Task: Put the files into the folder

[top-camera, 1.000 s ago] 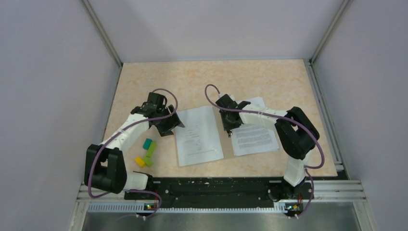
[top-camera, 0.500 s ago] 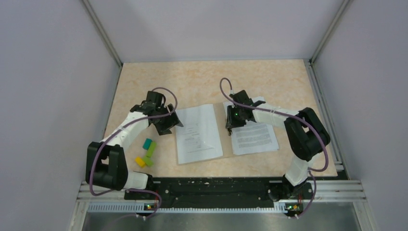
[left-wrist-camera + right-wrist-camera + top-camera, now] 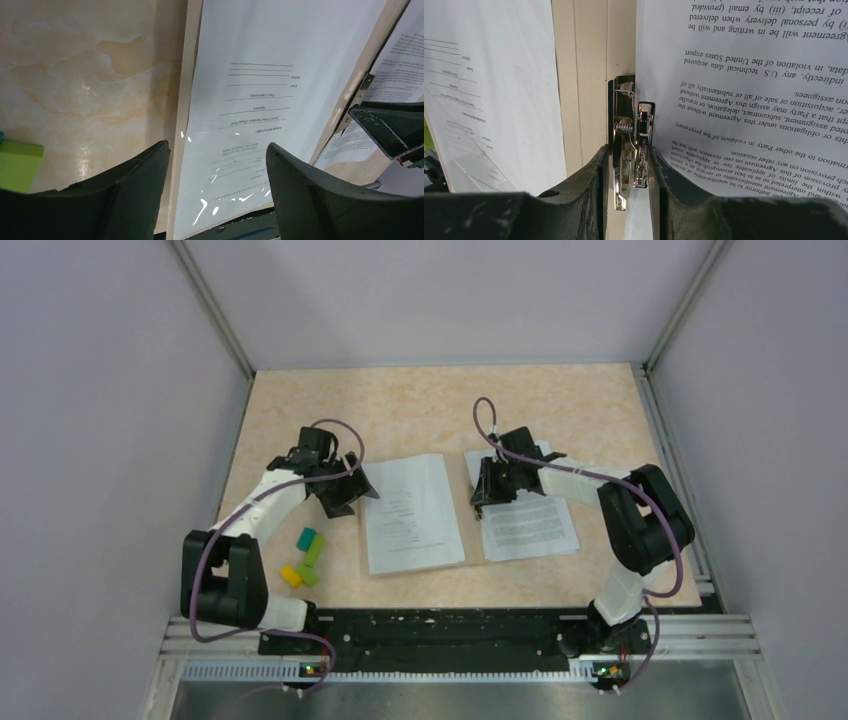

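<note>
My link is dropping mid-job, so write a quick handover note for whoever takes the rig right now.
Left gripper: open, holding nothing, over the left edge of the left white printed paper sheet.
Right gripper: shut on the small metal spring clip at the spine of the thin tan cardboard folder.
Done: folder lies open, one sheet on each half; right white printed sheet reaches the clip.
Left: likely secure the sheets under the clip, then close the folder.
</note>
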